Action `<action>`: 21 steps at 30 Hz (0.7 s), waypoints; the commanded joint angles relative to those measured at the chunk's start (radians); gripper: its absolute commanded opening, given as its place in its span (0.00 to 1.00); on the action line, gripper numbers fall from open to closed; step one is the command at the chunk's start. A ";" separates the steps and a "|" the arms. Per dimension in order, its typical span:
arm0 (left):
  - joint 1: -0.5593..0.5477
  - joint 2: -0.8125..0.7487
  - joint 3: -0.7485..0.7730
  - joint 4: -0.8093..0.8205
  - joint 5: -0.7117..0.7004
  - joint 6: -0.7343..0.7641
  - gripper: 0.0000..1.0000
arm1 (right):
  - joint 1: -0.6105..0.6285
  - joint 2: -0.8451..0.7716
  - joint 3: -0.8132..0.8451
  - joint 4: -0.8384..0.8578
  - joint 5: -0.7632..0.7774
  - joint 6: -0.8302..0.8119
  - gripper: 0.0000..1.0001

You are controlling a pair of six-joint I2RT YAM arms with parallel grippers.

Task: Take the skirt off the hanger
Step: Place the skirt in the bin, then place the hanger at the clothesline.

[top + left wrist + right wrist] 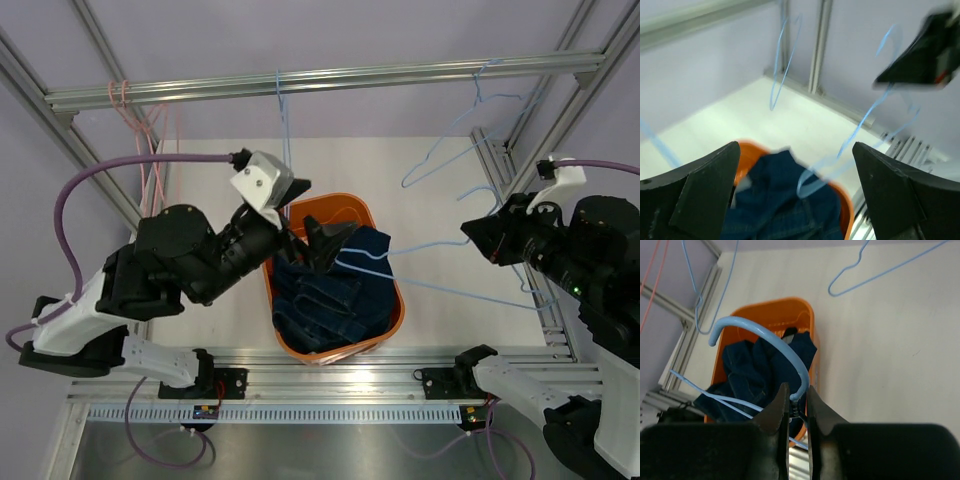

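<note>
While the left fingers stand wide open and empty over the orange basket of dark denim, we note the right fingers pinching a light-blue hanger, pink hangers hanging on the rail.

Dk-blue denim, orange basket, lt-blue hanger, pink hangers

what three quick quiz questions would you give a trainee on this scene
1. True or false: the left gripper is open.
2. What does the right gripper hold? A a pink hanger, B a light-blue hanger, C nothing.
3. Where does the dark denim lie?
Key: 1 true; 2 B; 3 in the orange basket.
</note>
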 commanded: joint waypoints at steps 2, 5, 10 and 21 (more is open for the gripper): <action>-0.003 0.296 0.410 -0.163 0.127 0.205 0.99 | -0.003 0.000 -0.014 -0.029 -0.219 -0.026 0.00; -0.002 0.367 0.446 -0.164 0.233 0.228 0.99 | -0.004 -0.001 -0.015 -0.019 -0.264 -0.009 0.00; 0.017 0.378 0.387 -0.145 0.447 0.200 0.99 | -0.003 0.004 0.002 -0.010 -0.329 0.007 0.00; 0.015 0.417 0.325 -0.207 0.558 0.153 0.96 | -0.002 -0.001 0.008 0.078 -0.540 0.063 0.00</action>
